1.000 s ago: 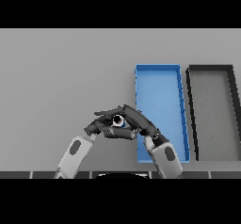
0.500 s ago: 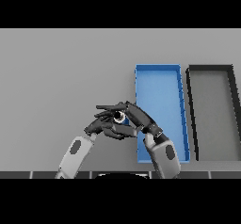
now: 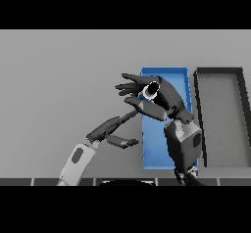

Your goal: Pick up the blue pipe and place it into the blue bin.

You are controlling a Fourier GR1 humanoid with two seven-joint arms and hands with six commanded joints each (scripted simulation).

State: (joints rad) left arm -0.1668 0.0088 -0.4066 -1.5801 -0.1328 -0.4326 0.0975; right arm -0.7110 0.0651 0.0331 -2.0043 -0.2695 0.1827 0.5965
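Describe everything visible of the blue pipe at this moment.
Little of the blue pipe shows: a round open end, pale at the rim with a dark hollow, faces the camera. The rest is hidden inside the right hand, whose fingers and thumb curl around it. It is lifted off the table, over the left edge of the blue bin, near its far end. Its material and length cannot be judged.

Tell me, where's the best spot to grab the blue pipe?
Probably around its round middle, like now: the right hand wraps the blue pipe from the side, fingers and thumb curled round it, one open end showing. It hangs at the blue bin's left edge.
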